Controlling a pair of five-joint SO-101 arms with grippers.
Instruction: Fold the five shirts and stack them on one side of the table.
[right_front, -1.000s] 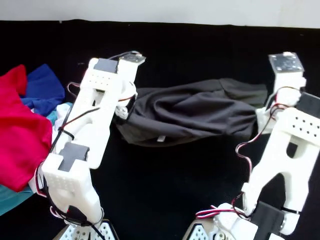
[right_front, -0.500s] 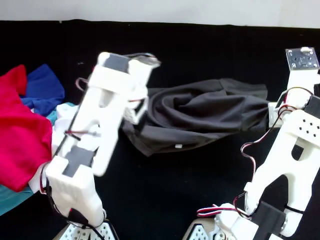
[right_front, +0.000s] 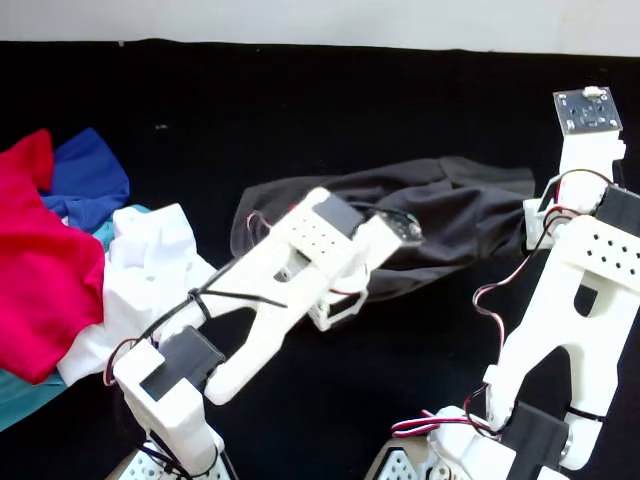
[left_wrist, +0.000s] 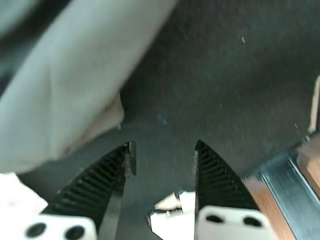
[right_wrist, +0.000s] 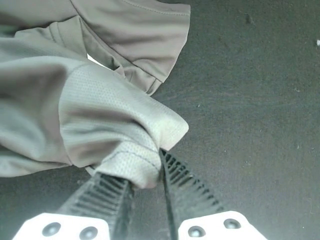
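A: From above, what has shifted?

B: A second ago the dark shirt (right_front: 450, 215) hung stretched between both arms. Now the left gripper (right_front: 335, 303) has let go, and the left arm has swung low across the shirt's front, over the middle of the table (right_front: 400, 110). The freed end has dropped slack, so I'd judge the spreading must be taken up again before any fold.

A: And the other end?

B: The right gripper (right_front: 532, 228) has kept its place there, holding that end. The shirt lies rumpled in long creases, unfolded. A heap of shirts (right_front: 60, 260) in red, blue, white and teal sits beside the left arm.

A: The left wrist view?

B: The left gripper (left_wrist: 164, 150) hangs with its fingers (left_wrist: 105, 172) spread well apart and nothing between them. Bare table is beneath, with grey cloth (left_wrist: 60, 90) just beside it, likely the same shirt.

A: The right wrist view?

B: The right gripper (right_wrist: 147, 170) has its fingers (right_wrist: 180, 180) pinched tight on a bunched corner of the shirt (right_wrist: 90, 100) — the rest trails on the table.
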